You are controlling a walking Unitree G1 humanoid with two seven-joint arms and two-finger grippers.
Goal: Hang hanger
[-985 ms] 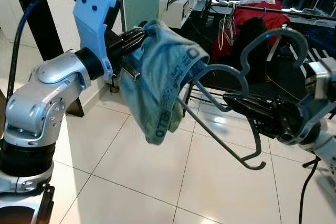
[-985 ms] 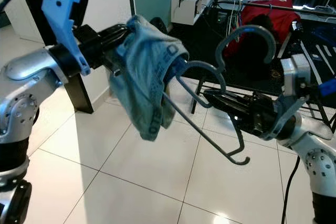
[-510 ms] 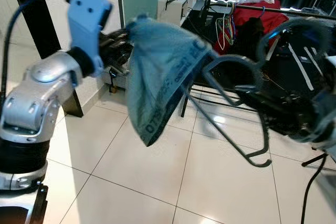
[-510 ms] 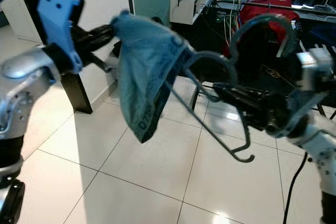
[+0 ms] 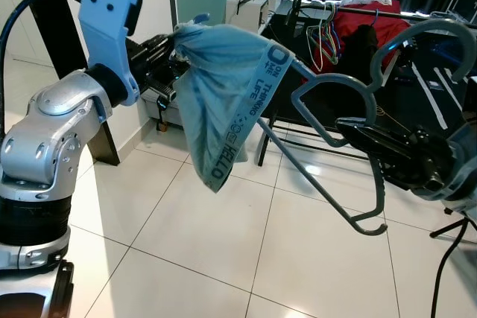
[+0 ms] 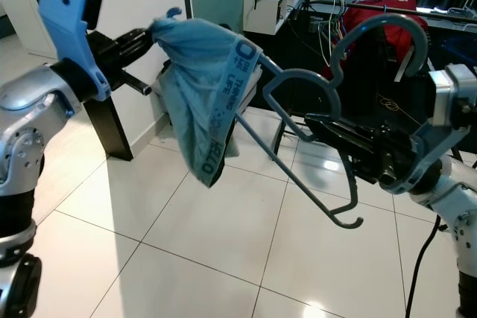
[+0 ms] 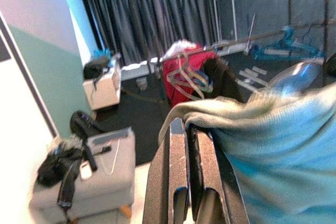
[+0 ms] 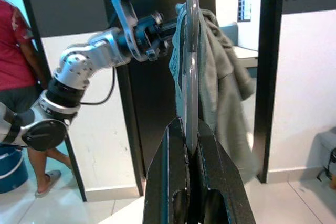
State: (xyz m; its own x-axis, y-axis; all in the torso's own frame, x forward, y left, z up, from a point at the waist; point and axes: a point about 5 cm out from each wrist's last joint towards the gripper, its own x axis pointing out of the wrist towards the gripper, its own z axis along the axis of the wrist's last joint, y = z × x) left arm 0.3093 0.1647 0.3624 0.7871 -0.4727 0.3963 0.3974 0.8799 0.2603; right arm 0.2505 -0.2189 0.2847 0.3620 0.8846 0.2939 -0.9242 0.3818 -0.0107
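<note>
A light blue garment [image 5: 223, 94] with printed letters hangs over one arm of a grey hanger [image 5: 307, 182]. My left gripper [image 5: 173, 41] is shut on the garment's bunched top edge, up on the left; the left wrist view has its fingers [image 7: 181, 182] pinching the cloth [image 7: 273, 145]. On the right, my right gripper [image 5: 346, 128] is shut on the hanger near its neck. The hanger's hook [image 5: 425, 31] curls up above that gripper. The right wrist view has the hanger's bar [image 8: 191, 51] running out from between the fingers [image 8: 176, 171], with the garment [image 8: 220, 87] draped on it.
A clothes rack [image 5: 387, 13] with a red garment and several hangers [image 5: 322, 39] stands behind. A white cabinet [image 5: 253, 9] is at the back, a black post [image 5: 52, 27] on the left. White floor tiles [image 5: 223, 243] lie below. A person in a red shirt [image 8: 16, 51] stands off to my left.
The left gripper has pulled the garment up and to the left, so it now lies stretched along the hanger's arm. The hanger has risen a little in the right gripper.
</note>
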